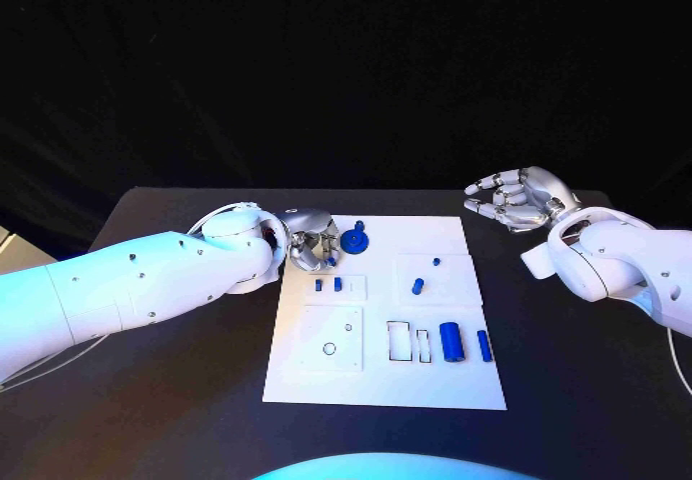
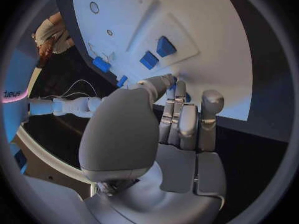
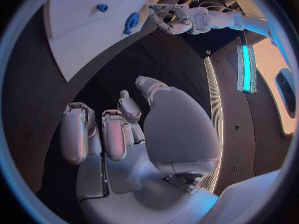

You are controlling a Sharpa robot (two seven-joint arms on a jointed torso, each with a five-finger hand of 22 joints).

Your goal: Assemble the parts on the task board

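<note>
While some blue parts lie loose, judged barely begun. Task board [image 1: 384, 392], white, mid-table. Left hand [image 1: 312, 250] at the board's far-left corner, fingers curled down beside a round blue part [image 1: 355, 241]; grasp impossible to tell. Right hand [image 1: 516, 199] off the board's far-right corner, fingers curled, holding nothing. Blue cylinder [image 1: 451, 342] unseated near the board's right edge.

A black desk [image 1: 173, 400] stands before a dark backdrop [image 1: 346, 90], with a pale floor strip [image 1: 15, 245] at one side and a glowing cyan light bar [image 3: 246, 59] nearby.
</note>
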